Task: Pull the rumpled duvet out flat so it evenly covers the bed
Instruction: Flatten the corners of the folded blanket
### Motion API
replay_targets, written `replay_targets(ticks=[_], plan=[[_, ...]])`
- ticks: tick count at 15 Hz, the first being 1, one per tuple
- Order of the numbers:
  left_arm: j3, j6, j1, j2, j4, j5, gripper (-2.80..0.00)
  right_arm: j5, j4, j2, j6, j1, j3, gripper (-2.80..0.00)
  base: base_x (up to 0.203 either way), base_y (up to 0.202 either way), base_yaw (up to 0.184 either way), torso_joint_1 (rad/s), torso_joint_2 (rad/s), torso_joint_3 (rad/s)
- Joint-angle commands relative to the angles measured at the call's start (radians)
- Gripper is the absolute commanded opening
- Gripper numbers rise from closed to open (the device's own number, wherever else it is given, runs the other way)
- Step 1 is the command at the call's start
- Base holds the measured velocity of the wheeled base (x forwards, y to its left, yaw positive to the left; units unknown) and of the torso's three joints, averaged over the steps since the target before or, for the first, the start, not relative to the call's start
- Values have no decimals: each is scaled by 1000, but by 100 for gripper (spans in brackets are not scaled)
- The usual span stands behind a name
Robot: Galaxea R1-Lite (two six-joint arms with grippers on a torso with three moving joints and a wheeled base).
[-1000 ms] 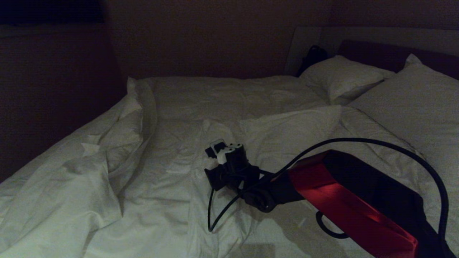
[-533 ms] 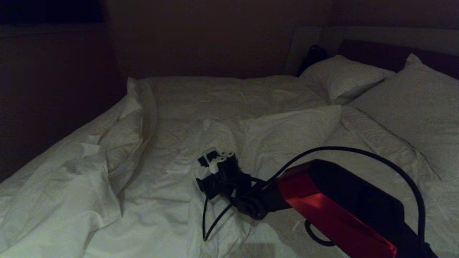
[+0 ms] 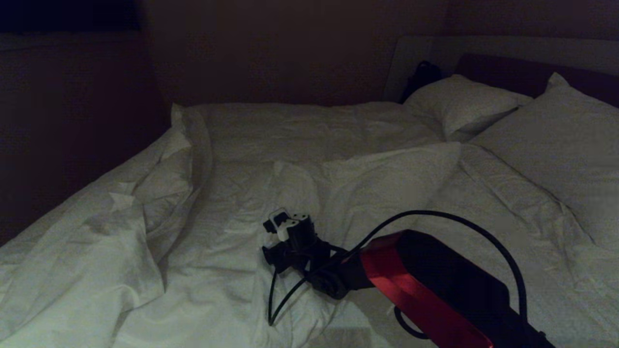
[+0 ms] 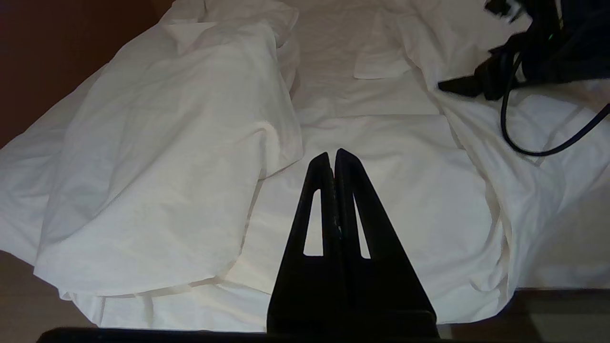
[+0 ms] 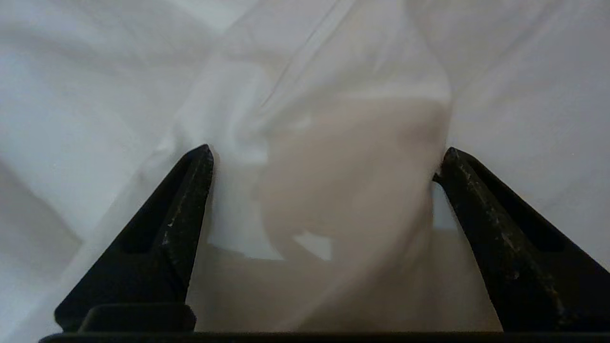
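**Right arm poised over a raised fold near the front edge of the bed**

At the left side of the bed [image 3: 159, 104], the duvet [image 3: 121, 251] is bunched into a thick heap that spills toward the front left corner, leaving a flatter stretch of white cloth beside it. The left end effector [image 4: 332, 157] is clenched on nothing and hangs off the front edge, pointing at that flatter stretch, with the heap just beside it. Further right, near the middle of the front edge, the right end effector [image 5: 324, 162] is released, its jaws spread wide on either side of a raised fold of the duvet without gripping it. That fold runs from the front edge toward the far side of the bed, directly ahead of the right arm, so the right arm looks the nearer one to seize it. A black cable [image 3: 280, 299] loops down onto the cloth beside the wrist and could snag. Two pillows [image 3: 464, 104] lie at the far right end, well apart from both arms.
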Motion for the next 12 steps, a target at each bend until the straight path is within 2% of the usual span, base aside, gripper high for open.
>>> replay_targets(ticks=[1, 2, 3, 12], plan=[[0, 1, 0, 0, 0, 0, -280, -2, 15, 28, -7, -7, -15, 0, 0, 0, 0, 0, 0, 0], [0, 1, 0, 0, 0, 0, -280, -2, 18, 29, -9, -9, -15, 0, 0, 0, 0, 0, 0, 0], [0, 1, 0, 0, 0, 0, -280, -2, 26, 34, -13, -25, -16, -280, 0, 0, 0, 0, 0, 0], [0, 1, 0, 0, 0, 0, -280, -22, 20, -65, 0, -39, 26, -280, 0, 0, 0, 0, 0, 0]])
